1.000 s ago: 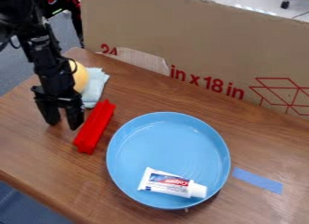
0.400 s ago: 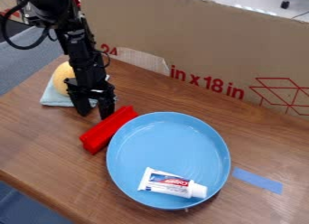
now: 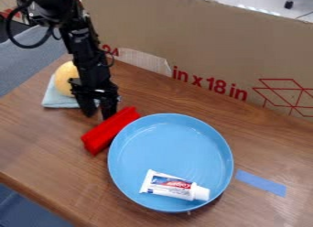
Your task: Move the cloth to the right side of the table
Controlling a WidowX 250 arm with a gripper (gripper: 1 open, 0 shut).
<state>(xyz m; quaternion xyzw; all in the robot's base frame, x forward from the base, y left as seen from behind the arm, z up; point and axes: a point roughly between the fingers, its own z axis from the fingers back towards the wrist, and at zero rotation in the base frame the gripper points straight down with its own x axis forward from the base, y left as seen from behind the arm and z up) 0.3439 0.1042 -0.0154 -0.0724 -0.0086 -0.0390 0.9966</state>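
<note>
Your claw (image 3: 98, 110) hangs partly open w/ nothing held, just right of the cloth (image 3: 58, 95). Cloth's at the worktop's (image 3: 37, 148) left end under a yellow object (image 3: 64, 79); not yet moved rightward.

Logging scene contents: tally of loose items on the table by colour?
Blue: 2, plate, tape strip
Pale blue-green: 1, cloth
Yellow: 1, rounded item on the cloth
Red: 1, block
White: 1, tube in the plate
Total: 6
</note>
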